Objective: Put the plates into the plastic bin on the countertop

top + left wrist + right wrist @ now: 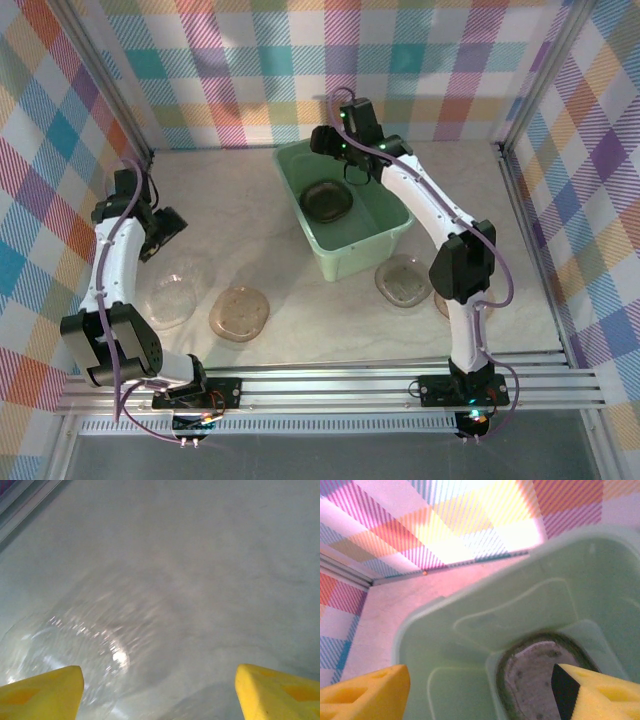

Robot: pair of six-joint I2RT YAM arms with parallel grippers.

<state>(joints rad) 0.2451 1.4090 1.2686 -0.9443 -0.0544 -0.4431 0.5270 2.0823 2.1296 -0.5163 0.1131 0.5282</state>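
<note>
The mint-green plastic bin stands mid-countertop with a dark stack of plates inside. On the countertop lie loose plates: a pale one at left, a brownish one beside it, and one right of the bin. My right gripper hovers open over the bin's far end; in its wrist view its gripper looks down at the bin wall and the plates. My left gripper is open above the pale plate, its gripper empty.
Plaid walls close the back and both sides. A metal rail runs along the near edge by the arm bases. Another plate edge peeks from behind the right arm's elbow. The back wall is right behind the bin.
</note>
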